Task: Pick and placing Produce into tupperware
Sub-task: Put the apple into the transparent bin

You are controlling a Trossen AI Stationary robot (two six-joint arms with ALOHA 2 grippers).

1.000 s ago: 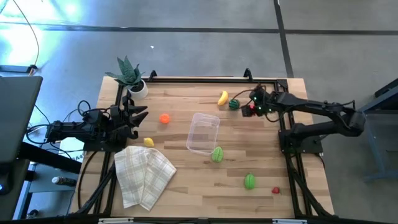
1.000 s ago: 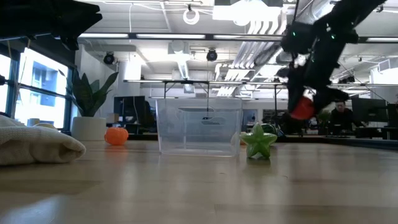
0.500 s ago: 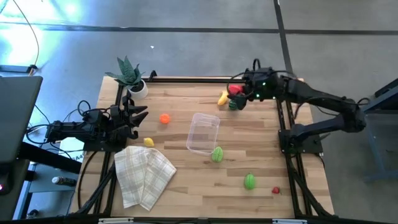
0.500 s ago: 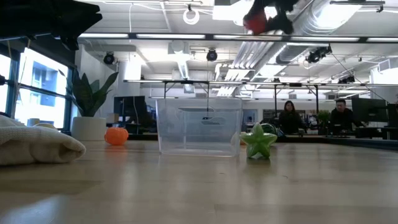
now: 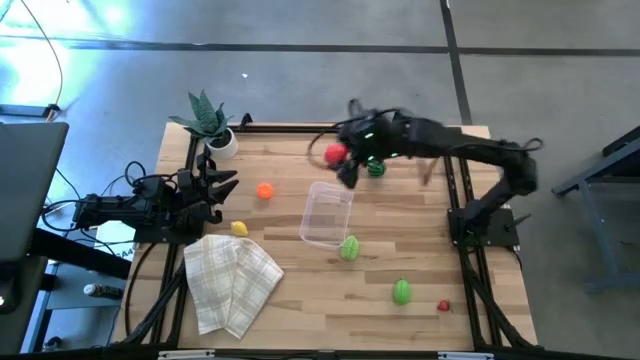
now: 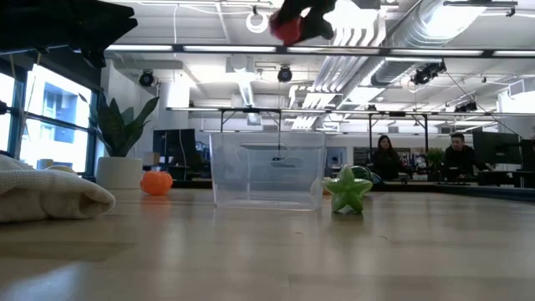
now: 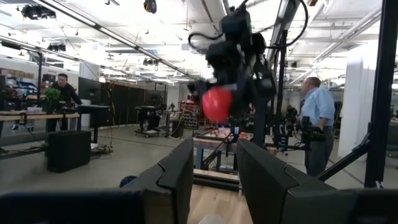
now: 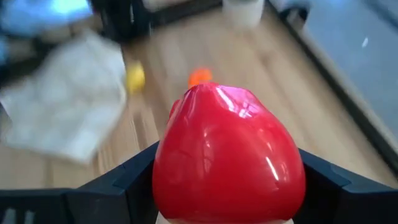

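My right gripper (image 5: 340,160) hangs high over the table's far middle, shut on a red toy fruit (image 8: 227,162) that also shows in the low view (image 6: 288,28). The clear tupperware (image 5: 328,214) stands on the table just nearer than it, with nothing visible inside. A light green fruit (image 5: 349,248) lies on the table by the tub's near corner. A dark green one (image 5: 376,168) lies under my right arm. An orange one (image 5: 264,190) and a yellow one (image 5: 239,228) lie further left. My left gripper (image 5: 222,188) waits open at the left edge. My right gripper pinches the red fruit between its two fingers, one finger (image 8: 134,177) on each of the fruit's opposite sides (image 8: 163,168). The fingers slant downward, coming from the table's right. The fruit is lifted clear, well above the tub's rim.
A checked cloth (image 5: 232,282) lies at the near left and a potted plant (image 5: 208,122) stands at the far left corner. A green fruit (image 5: 401,291) and a small red piece (image 5: 443,306) lie at the near right. People sit in the room beyond.
My right gripper has risen from just above the table's far right and swung toward the left edge, rolling its wrist, with the red fruit held shut between its fingers. The fruit now hangs high near the tub's far end.
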